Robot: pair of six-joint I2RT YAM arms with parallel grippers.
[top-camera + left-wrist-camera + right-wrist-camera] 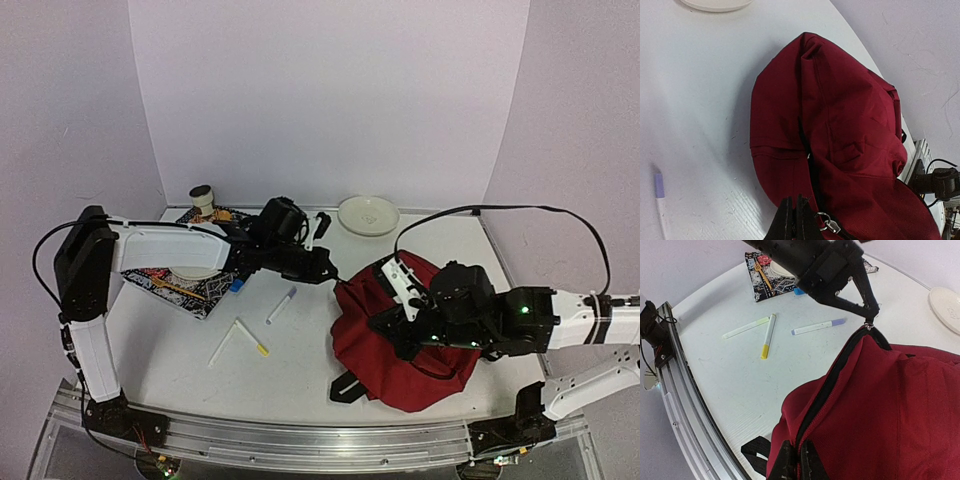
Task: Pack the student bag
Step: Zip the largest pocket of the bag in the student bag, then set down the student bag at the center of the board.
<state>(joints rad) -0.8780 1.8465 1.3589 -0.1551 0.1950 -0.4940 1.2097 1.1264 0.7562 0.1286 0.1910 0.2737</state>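
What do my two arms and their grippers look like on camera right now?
The left arm and right arm have white shell links and black joint housings. Black cables loop from each; a green light glows on the right wrist. The left gripper and right gripper have slim black fingers.

Pale lilac walls (330,90) enclose a white table (300,370).

The top view looks down from high at the near side, taking in the whole desk (300,350). Both wrist views sit close over the bag (840,125), which all three share. The right wrist view faces the left tool (871,319).
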